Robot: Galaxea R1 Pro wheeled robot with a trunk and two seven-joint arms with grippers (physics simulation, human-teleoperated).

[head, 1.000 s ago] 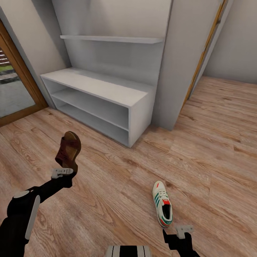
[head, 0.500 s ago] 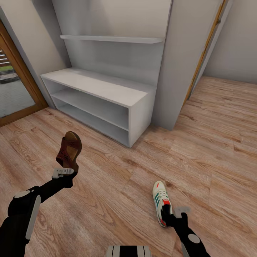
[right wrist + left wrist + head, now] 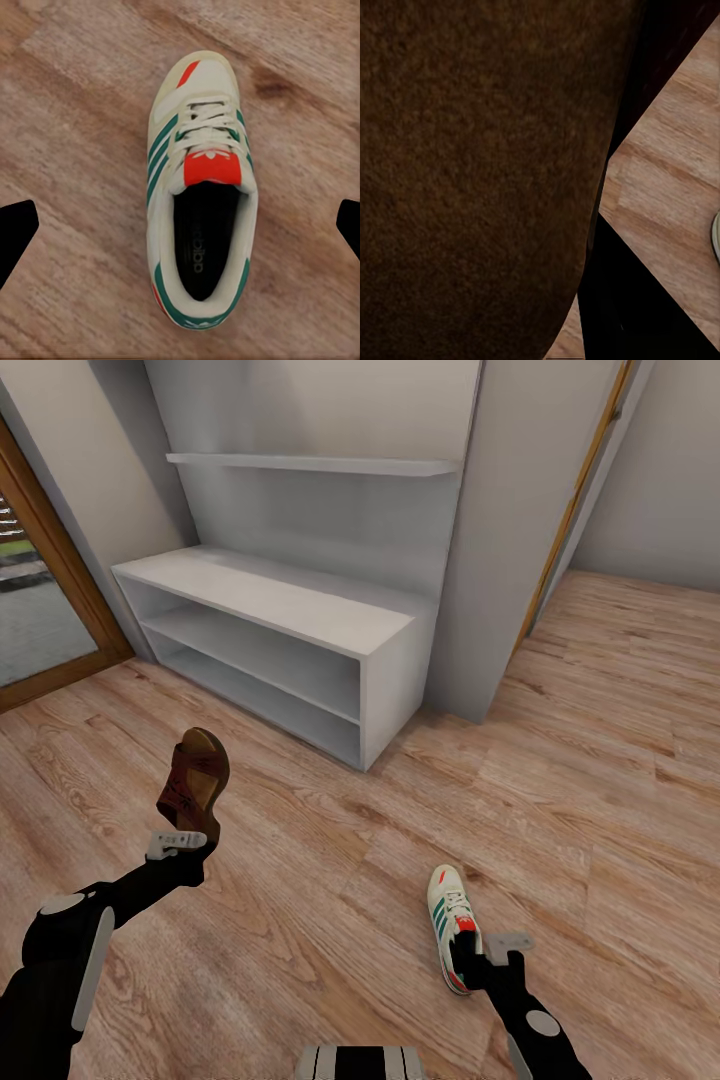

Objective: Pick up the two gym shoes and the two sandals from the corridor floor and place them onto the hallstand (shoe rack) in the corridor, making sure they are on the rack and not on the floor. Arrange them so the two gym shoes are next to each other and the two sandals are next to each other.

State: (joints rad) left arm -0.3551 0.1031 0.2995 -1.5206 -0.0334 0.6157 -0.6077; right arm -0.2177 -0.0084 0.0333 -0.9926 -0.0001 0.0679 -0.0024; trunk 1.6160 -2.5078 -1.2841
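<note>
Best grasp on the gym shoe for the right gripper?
Probably from above, across the heel collar. The gym shoe lies flat on the corridor floor, sole down, opening upward; the right gripper hangs over its heel, fingers spread either side.

Floor: wood-grain planks, light brown, satin with a faint sheen, knots and darker streaks visible.

Hallstand: smooth light-grey panels, matt, painted look, no grain.

Wall shelf: same smooth matt grey finish.

Sandal: dark brown leather-like upper with stitched pattern, tan footbed edge; in the left wrist view its surface looks finely grainy, suede-like, matt.

Shoe: off-white smooth leather-like upper, green stripes, woven white laces, red-orange tongue patch, dark fabric-like lining, green heel collar.

Door frame: mid-brown wood, slightly glossy.

Arms: black matt casing with pale grey plastic-looking caps.
</note>
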